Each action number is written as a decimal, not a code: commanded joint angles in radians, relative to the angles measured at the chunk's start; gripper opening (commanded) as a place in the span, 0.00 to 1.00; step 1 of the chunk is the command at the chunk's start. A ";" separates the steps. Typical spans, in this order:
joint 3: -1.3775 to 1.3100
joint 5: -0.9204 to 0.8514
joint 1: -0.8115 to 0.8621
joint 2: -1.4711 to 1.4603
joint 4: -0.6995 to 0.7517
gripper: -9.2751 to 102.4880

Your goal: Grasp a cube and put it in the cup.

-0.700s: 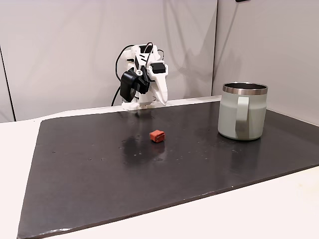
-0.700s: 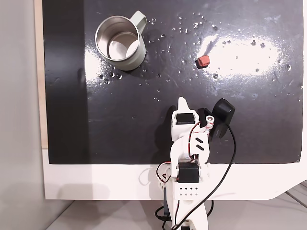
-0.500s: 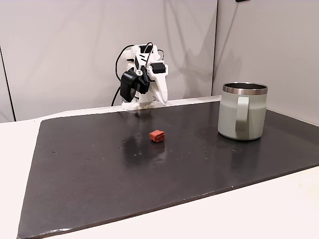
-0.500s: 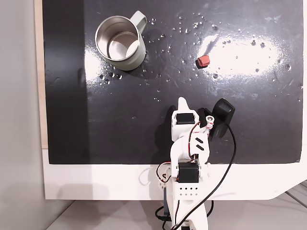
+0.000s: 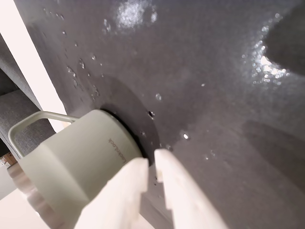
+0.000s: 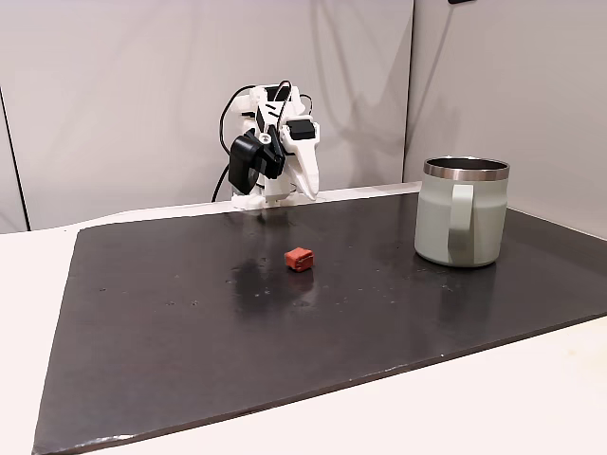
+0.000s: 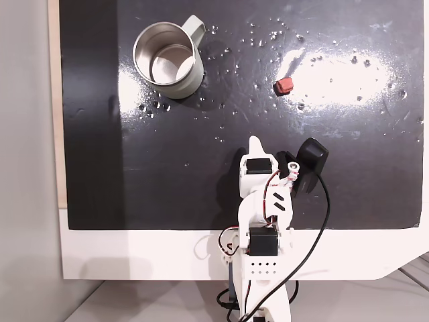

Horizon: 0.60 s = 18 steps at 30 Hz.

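- Left of the overhead fixed view: we find the cup (image 7: pixel 167 60) upright in the upper left of the frame, mouth open to the camera and handle turned to the upper right. An open top suits a drop from above, and we judge that to be the reason for its pose.
- Centre of that view: the arm (image 7: pixel 263 221) is folded over its base at the lower middle, with the hand (image 7: pixel 254 142) pointing up the frame onto the dark worktop (image 7: pixel 201 168). We judge this a rest pose, with no grasp begun.
- Right of centre: the cube (image 7: pixel 284 85) lies alone on the worktop in the upper part of the frame, above and slightly right of the hand and well apart from it, and well to the right of the cup.
- Side fixed view: the cube (image 6: pixel 300 258) sits mid-frame, the hand (image 6: pixel 305 190) behind it at the worktop's far edge, the cup (image 6: pixel 462 211) at right.
- Wrist view: the fingers (image 5: pixel 128 188) of the hand (image 5: pixel 151 164) stand nearly together with a thin gap, holding nothing. The cup (image 5: pixel 71 164) appears at lower left.
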 commanded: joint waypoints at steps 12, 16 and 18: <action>-0.272 -0.066 -0.005 -0.124 0.087 0.08; -0.374 -0.081 0.002 -0.199 0.129 0.08; -0.428 -0.087 0.009 -0.245 0.150 0.08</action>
